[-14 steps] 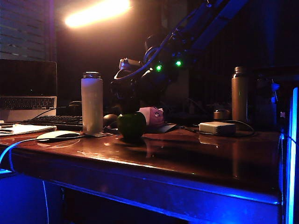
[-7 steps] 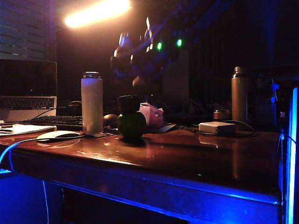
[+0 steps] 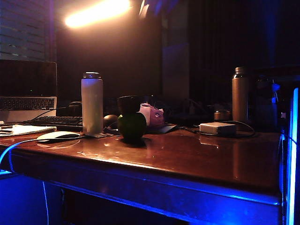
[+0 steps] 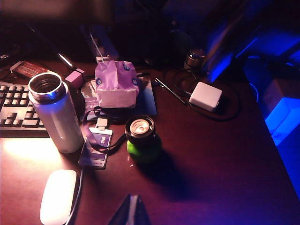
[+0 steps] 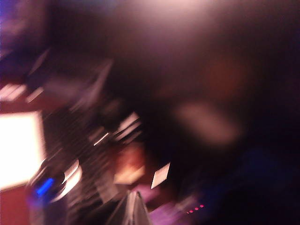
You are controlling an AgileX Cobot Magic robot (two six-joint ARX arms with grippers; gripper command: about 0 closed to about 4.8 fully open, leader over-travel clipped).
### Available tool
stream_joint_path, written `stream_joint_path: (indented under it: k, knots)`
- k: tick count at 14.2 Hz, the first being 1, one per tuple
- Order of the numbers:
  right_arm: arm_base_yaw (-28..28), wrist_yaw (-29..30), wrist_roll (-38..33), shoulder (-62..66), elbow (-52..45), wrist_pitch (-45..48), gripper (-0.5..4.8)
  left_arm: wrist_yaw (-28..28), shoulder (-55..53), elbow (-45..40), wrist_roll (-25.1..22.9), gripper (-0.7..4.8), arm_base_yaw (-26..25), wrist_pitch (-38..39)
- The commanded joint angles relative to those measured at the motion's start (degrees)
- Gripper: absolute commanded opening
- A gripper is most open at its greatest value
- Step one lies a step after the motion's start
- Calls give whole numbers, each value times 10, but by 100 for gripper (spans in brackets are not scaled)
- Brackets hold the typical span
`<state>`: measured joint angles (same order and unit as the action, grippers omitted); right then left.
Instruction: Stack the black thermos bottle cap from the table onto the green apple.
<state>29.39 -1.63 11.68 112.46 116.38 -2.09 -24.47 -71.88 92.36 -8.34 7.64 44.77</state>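
Note:
The black thermos bottle cap [image 3: 130, 104] sits upright on the green apple [image 3: 132, 125] near the table's middle. From above, the cap [image 4: 139, 129] shows its pale inside and hides most of the apple [image 4: 144, 151]. My left gripper [image 4: 133, 200] hangs shut and empty over the near table edge, well short of the apple. My right gripper [image 5: 131, 198] is shut with nothing in it, in a heavily blurred view. In the exterior view only a blur of the right arm [image 3: 152, 5] shows at the top edge.
A white thermos bottle [image 3: 92, 103] stands open left of the apple, with a white mouse [image 3: 58, 135], keyboard [image 3: 56, 122] and laptop [image 3: 28, 89] further left. A pink tissue pack [image 3: 152, 116] lies behind the apple. A white adapter [image 3: 217, 128] and metal bottle [image 3: 240, 95] stand to the right.
The right gripper was down around the cap on the apple, then let go and rose up out of the exterior view; its jaws have shut. The cap stays on the apple.

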Motion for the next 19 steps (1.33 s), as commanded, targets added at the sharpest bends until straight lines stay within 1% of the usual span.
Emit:
stream_joint_path:
  k: [1,2,3,5,6,8,9,11,13,14,15,16,17,18,19]
  knots:
    - [1,-80,14,-98,3,-86,-2,-4,6,3,-2,3,0,-7]
    - [0,-100,28,-140,3,-169,-2,-4,13,3,-2,3,0,-7]
    - [0,-105,37,-162,3,-226,-2,-4,21,3,-2,3,0,-6]
    - [0,-104,35,-197,-3,-301,-2,-4,40,3,-2,3,0,2]
    - [0,-99,33,-211,-10,-310,-2,-4,54,2,-2,3,0,20]
    - [1,-77,23,-229,-24,-312,-2,3,92,-3,-3,3,0,95]
    - [1,-68,16,-235,-26,-316,-2,16,118,-12,-10,3,0,123]
    - [5,-57,16,-249,-26,-325,-2,40,207,-56,-6,3,0,129]
    - [18,-52,16,-261,-26,-324,-2,89,300,-94,4,3,0,131]
    - [18,-42,15,-261,-26,-324,-2,105,347,-121,5,3,0,127]
    - [18,-23,11,-261,-30,-322,-2,122,421,-185,6,3,0,109]
    - [18,-9,-2,-261,-39,-315,-2,132,459,-230,14,3,0,87]
    - [18,4,-13,-261,-55,-302,-2,131,500,-290,28,3,0,46]
    - [18,6,-14,-261,-71,-291,-2,132,535,-358,44,3,0,-8]
    - [18,9,-14,-261,-90,-282,-2,132,569,-433,51,3,0,-66]
